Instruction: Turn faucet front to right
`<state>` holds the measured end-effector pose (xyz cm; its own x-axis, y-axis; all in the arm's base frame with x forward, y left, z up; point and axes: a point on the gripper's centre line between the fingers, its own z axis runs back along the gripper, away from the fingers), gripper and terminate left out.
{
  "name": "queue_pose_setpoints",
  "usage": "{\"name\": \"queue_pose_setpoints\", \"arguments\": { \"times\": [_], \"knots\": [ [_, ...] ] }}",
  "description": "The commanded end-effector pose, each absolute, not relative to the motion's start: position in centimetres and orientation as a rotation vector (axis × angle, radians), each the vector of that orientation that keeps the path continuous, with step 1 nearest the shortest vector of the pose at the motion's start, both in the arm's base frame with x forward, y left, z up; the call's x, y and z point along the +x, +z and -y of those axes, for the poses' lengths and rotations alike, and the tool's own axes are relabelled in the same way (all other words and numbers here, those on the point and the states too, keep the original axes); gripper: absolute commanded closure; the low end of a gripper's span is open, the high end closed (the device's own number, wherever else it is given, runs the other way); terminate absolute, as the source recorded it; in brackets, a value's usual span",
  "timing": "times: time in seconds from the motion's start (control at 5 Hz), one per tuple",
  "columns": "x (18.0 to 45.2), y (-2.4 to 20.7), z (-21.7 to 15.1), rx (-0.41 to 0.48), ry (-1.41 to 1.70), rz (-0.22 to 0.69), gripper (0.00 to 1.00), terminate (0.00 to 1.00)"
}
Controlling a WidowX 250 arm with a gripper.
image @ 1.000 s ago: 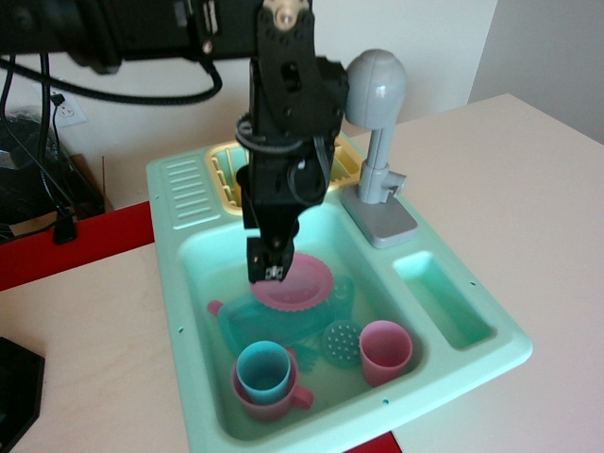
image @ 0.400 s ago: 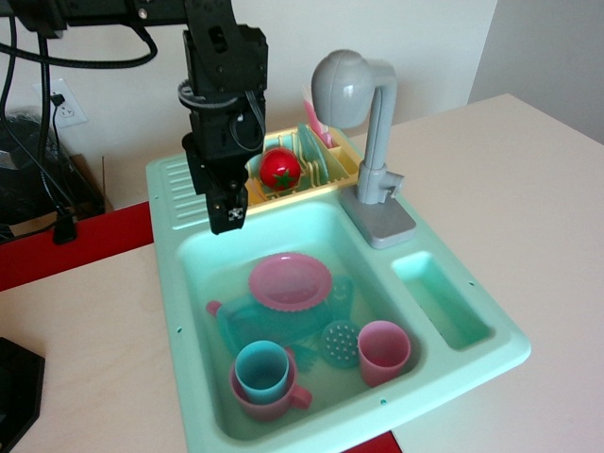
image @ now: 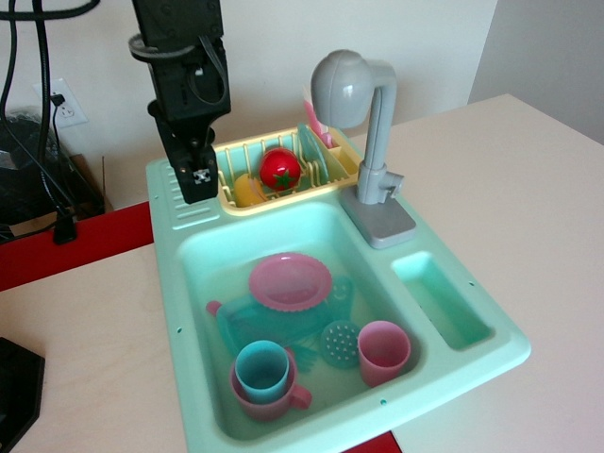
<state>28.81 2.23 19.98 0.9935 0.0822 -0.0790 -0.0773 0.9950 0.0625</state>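
At ten o'clock of the sink [image: 179, 274], the gripper [image: 195, 181] hangs, jaw gap unreadable, its arm cropped; the faucet [image: 363, 132] stands untouched.

The scene was lit brightly and evenly by soft diffuse light, only faint shadows were cast inside the sink [image: 189, 311], mild glare was seen on the faucet [image: 342, 87] head, and slight overall softness was noted.
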Motion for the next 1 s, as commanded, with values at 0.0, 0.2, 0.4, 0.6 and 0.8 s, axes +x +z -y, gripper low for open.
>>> {"name": "queue_pose_setpoints", "arguments": {
  "times": [0.0,0.2,0.4,0.6,0.8],
  "knots": [
    [26.3,23.7,-3.0,0.062,0.096,0.022,0.00,0.00],
    [24.5,23.0,-2.8,0.061,0.088,-0.008,0.00,0.00],
    [23.6,22.6,-2.5,0.055,0.076,-0.017,0.00,0.00],
    [23.5,22.5,-2.2,0.054,0.069,-0.019,0.00,0.00],
    [23.7,22.6,-2.6,0.049,0.092,-0.040,0.00,1.00]
  ]
}}
